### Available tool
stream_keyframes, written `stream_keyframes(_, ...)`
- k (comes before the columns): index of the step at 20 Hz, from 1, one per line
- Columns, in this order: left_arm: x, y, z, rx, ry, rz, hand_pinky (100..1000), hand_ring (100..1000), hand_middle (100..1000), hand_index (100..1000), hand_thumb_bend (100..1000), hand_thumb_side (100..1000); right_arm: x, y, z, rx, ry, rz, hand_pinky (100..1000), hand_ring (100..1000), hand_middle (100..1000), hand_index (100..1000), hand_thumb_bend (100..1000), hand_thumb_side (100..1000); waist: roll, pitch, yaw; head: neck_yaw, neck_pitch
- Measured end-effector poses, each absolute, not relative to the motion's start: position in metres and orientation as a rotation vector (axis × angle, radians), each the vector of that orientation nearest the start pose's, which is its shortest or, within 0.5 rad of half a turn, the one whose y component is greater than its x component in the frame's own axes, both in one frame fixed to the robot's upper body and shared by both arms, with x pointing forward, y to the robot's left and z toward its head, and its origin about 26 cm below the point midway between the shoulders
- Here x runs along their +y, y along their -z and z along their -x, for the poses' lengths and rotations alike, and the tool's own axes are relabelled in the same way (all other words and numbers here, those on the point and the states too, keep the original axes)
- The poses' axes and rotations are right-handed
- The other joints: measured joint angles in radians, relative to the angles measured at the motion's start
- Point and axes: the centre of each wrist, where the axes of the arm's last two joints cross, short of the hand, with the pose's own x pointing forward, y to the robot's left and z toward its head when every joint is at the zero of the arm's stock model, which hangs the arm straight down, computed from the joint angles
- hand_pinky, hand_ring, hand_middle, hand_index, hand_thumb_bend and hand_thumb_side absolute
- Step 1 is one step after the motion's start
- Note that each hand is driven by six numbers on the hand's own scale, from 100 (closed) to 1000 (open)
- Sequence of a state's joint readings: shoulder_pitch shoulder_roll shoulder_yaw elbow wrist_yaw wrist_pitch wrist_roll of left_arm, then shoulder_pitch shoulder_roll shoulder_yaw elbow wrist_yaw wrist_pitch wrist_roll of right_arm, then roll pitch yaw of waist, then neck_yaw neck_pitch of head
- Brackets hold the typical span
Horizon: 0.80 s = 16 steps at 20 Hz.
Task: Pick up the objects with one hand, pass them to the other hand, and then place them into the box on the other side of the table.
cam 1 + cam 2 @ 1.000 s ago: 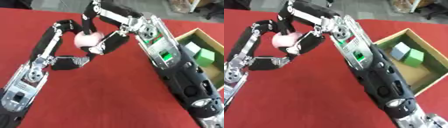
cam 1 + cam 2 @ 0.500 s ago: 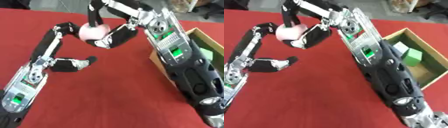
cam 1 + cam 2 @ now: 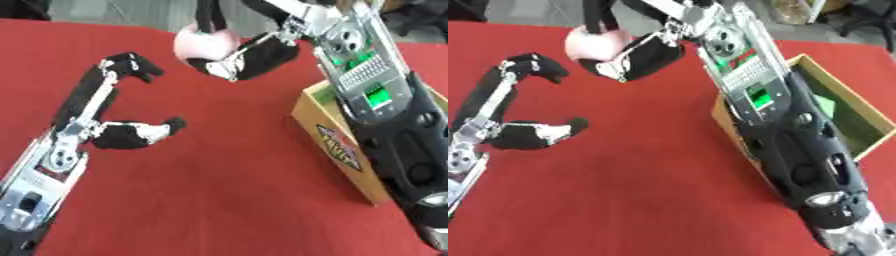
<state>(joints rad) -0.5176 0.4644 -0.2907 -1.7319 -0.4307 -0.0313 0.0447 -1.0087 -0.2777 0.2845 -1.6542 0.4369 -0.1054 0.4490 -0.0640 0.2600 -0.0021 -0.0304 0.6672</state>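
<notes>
1. A second ago both hands met around the pink ball; now only the right hand has it, with the thumb under its lower right side and the fingers over its top.
2. The left hand has let go and drawn back toward the near left. It lies low over the red tabletop with nothing in it, its fingers bent at the tips and its thumb pointing right, set apart from the fingers.
3. Half a second ago the ball sat further left and lower in the view. It is now a little further right and higher in the view, held clear above the tabletop near the far edge.
4. The ball is well apart from the left hand and up and to the left of the box.
5. The ball is round, so it shows no long axis and no pointing direction. The right hand's fingers cross it from the top and the thumb supports it from the lower right.
6. The box stands on the right side of the tabletop, partly hidden behind the right forearm. Something green shows inside it, and a printed label is on its near wall.
</notes>
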Motion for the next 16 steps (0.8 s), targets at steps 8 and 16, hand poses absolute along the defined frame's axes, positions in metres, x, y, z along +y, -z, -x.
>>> stream_keyframes(8,0.228,-0.190,-0.345,-2.155,0.972,-0.625,774,643,660,719,631,408,-0.179,-0.335,-0.373,3.044,1.772,-0.700,728,640,296,459,366,100,0.000,0.001,-0.003,-0.055,0.001)
stream_keyframes(16,0.238,-0.196,-0.339,-2.158,0.962,-0.671,776,645,661,720,636,410,-0.238,-0.326,-0.385,3.102,1.717,-1.049,728,625,306,456,374,100,0.001,0.001,0.007,-0.096,0.000)
